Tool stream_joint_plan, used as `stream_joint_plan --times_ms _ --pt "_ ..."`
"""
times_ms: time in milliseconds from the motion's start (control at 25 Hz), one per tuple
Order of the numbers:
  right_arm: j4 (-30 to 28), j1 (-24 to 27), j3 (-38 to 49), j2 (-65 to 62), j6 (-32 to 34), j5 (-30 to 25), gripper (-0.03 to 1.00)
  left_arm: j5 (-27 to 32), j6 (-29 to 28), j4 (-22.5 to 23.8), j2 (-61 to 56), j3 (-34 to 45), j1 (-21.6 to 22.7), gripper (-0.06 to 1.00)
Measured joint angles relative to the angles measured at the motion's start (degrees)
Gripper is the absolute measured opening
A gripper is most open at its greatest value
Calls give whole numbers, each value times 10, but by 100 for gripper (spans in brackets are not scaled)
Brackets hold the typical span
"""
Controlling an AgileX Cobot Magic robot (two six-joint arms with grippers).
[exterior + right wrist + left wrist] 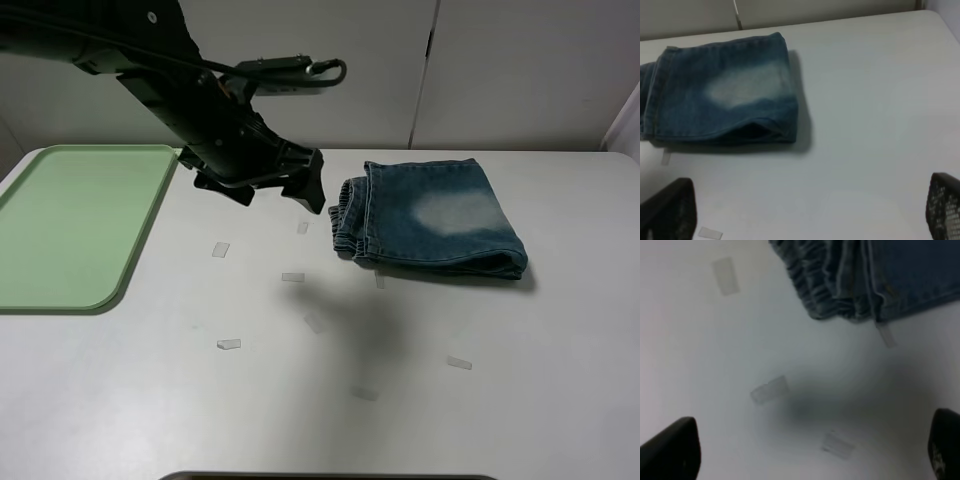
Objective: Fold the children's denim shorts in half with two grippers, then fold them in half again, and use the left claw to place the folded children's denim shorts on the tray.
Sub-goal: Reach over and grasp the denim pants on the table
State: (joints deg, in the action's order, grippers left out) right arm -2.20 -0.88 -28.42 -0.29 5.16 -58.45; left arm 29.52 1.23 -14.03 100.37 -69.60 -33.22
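Denim shorts (432, 218), folded thick and soft near the worktop's far edge, are approached by the left gripper (268, 188), jaws spread and empty, and are probably best pinched at the bulky gathered waistband (832, 290).

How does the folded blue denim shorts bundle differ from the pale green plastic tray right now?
The folded blue denim shorts are soft, thick and layered, with a gathered waistband; the pale green plastic tray is rigid, flat and low-rimmed. The shorts lie right of the table's middle, the tray at its left edge. The shorts are faded with a whitish patch; the tray is one plain colour. Both rest on the white table, untouched by any claw.
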Motion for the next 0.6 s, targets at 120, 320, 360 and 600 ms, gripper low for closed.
stream_joint_plan --times_ms 120,320,360,600 --pt "0 0 0 0 0 0 69 -1 -2 -1 27 -14 -20 90" --pt "0 0 0 0 0 0 69 -22 -28 -8 54 -30 -28 90" --pt "0 0 0 0 0 0 69 -28 -30 -9 55 -31 -28 90" --pt "0 0 0 0 0 0 69 -90 -34 -18 80 -32 -28 91"
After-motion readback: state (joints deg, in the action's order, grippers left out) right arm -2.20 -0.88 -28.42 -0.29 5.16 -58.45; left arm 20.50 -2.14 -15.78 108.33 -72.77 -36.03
